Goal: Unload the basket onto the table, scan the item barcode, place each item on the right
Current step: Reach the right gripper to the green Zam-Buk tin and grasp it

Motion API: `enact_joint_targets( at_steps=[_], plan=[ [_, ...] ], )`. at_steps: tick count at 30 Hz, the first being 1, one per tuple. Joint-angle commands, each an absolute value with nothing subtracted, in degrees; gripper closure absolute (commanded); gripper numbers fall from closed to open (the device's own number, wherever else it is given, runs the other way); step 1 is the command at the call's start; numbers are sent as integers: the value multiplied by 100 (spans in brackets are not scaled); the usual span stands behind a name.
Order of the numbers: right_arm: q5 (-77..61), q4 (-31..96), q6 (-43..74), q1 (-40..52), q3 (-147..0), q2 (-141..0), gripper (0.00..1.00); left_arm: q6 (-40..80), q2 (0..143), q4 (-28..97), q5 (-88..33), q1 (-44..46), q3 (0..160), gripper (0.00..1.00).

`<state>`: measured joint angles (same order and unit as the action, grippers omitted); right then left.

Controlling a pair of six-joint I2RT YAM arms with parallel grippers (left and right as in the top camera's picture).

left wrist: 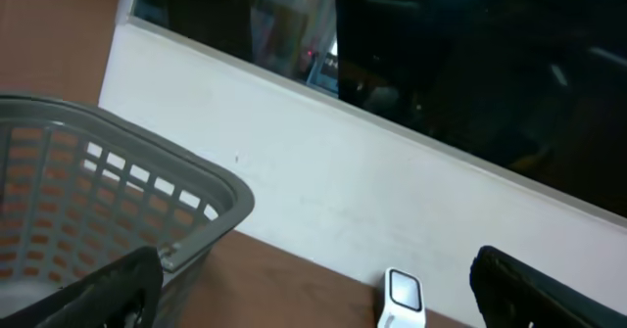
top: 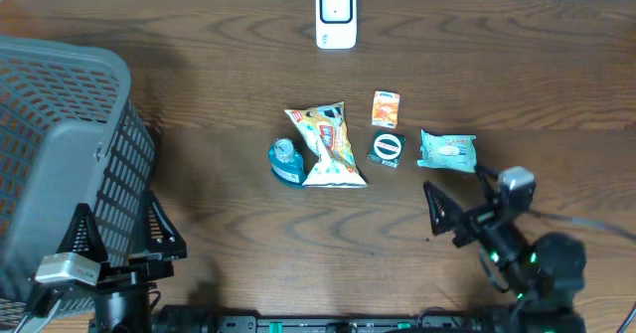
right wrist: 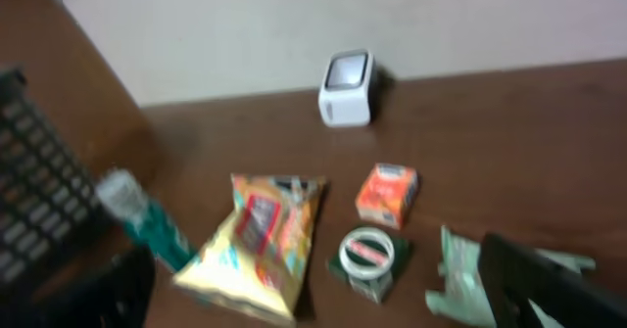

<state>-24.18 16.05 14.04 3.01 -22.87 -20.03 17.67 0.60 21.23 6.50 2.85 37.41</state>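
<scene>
Grey mesh basket [top: 99, 164] stands left, left gripper [top: 121, 236] beside it. Right gripper [top: 463, 202] is near the pale packet [top: 447, 151]. Both are spread wide.

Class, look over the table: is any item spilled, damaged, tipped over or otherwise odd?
Nothing looks spilled or visibly damaged. The teal plastic bottle stands upright, right up against the crinkled yellow snack bag.
</scene>
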Motion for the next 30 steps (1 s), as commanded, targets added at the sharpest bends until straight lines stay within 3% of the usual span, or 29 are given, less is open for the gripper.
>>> enact_joint_targets(
  at_steps=[1, 7, 15, 23, 30],
  plan=[
    [-2609, 2246, 954, 360, -3238, -3148, 1, 1651, 19, 2276, 600, 309, 3763, 1],
    [-3173, 3739, 963, 379, -4772, -4932, 1, 1656, 19, 3013, 598, 309, 3763, 1],
    [-3352, 3131, 1354, 381, -4890, -6261, 1, 1653, 19, 3492, 598, 309, 3763, 1],
    [-2401, 2764, 2176, 862, -5089, -7780, 1, 1658, 19, 4372, 596, 309, 3763, 1],
    [-143, 3319, 2626, 1721, -6025, -8877, 1, 1656, 19, 4372, 598, 309, 3763, 1]
  ],
)
